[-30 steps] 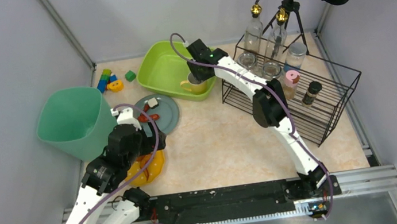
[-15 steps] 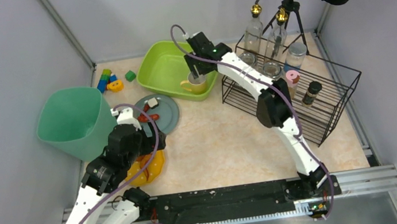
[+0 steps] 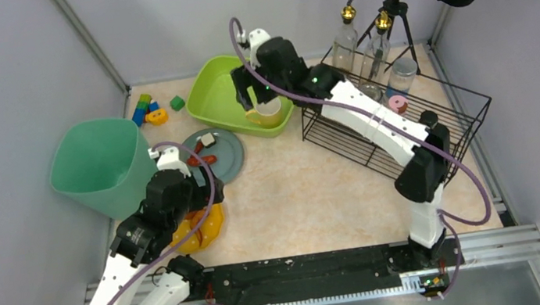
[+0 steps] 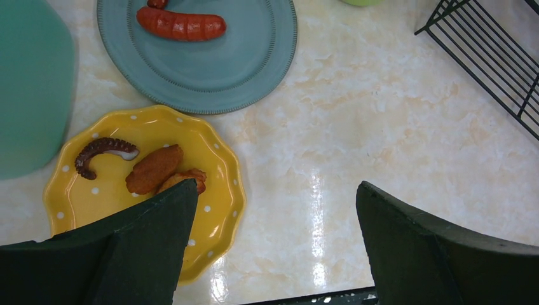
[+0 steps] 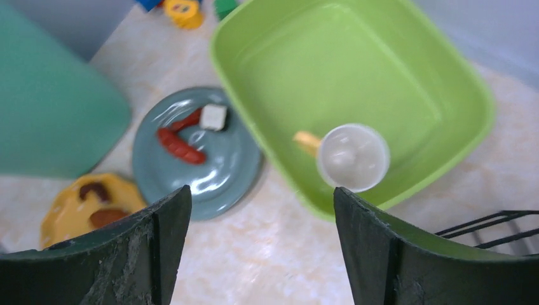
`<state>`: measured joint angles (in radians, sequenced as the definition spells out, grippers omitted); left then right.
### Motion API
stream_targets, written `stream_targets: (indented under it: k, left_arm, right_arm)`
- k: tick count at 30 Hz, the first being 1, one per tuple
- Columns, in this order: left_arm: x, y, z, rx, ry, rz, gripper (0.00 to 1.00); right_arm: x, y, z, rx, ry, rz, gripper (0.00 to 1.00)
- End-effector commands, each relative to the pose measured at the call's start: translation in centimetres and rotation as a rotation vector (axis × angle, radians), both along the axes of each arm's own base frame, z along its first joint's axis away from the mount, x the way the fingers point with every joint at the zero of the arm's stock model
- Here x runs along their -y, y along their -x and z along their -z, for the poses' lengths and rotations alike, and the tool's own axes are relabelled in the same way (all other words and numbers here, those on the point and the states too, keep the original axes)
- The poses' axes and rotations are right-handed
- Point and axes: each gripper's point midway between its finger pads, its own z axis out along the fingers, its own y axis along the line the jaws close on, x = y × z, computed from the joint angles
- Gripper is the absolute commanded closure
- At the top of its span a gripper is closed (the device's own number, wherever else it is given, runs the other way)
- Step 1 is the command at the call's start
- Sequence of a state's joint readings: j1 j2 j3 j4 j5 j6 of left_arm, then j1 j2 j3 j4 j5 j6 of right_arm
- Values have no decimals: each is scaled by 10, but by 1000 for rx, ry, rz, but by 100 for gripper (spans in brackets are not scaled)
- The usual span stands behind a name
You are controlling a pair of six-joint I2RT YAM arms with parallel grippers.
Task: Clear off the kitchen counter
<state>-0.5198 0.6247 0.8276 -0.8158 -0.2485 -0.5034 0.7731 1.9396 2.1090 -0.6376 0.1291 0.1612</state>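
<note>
- The kitchen counter (image 3: 311, 186) is the mottled beige slab that fills the floor of the grey-walled cell and carries everything else.
- A black wire rack (image 3: 326, 139) stands along the counter's right side, with glass bottles (image 3: 345, 40) at its far end.
- A teal bin (image 3: 99, 163) stands at the left edge, just beside both plates.
- The right gripper (image 5: 260, 194) hangs high over the near rim of the green tub (image 3: 224, 95), fingers spread wide and holding nothing.
- The left gripper (image 4: 274, 197) hovers above bare counter next to the yellow plate (image 4: 216, 165), its fingers likewise wide apart and empty.
- The green tub sits at the far middle of the counter, close to the rack's corner.
- A blue-grey plate (image 4: 210, 70) lies between the tub and the yellow plate, bearing a red sausage (image 4: 181, 23) and a small white cube (image 5: 213, 117).
- The yellow plate, dotted white, holds an octopus tentacle (image 4: 102, 149) and fried pieces (image 4: 152, 168).
- A yellow cup (image 5: 353, 157) stands upright inside the tub, by its near wall.
- Coloured toy blocks (image 3: 149, 109) cluster in the far left corner.
</note>
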Motion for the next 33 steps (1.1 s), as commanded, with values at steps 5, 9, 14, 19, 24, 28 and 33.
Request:
stream_targets:
  k: [5, 9, 14, 19, 24, 28, 33]
  left_arm:
    - [-13, -4, -13, 66, 17, -84, 1]
    - [-18, -2, -20, 99, 29, -108, 1]
    - [-21, 0, -24, 121, 40, -119, 1]
    - [-23, 2, -26, 133, 50, -121, 1]
    - [-22, 3, -28, 141, 58, -117, 1]
    - [-21, 3, -29, 144, 62, -109, 1]
    - [-20, 4, -28, 143, 63, -99, 1]
  right_arm:
    - [-40, 67, 33, -149, -306, -126, 19]
    - [-48, 87, 66, -225, -341, -116, 20]
    - [-59, 106, 108, -331, -437, -84, 21]
    - [-68, 117, 137, -417, -563, -32, 23]
    - [-78, 120, 156, -462, -646, 17, 23]
    - [-83, 115, 172, -499, -730, 70, 24]
    - [-96, 114, 200, -564, -775, 111, 25]
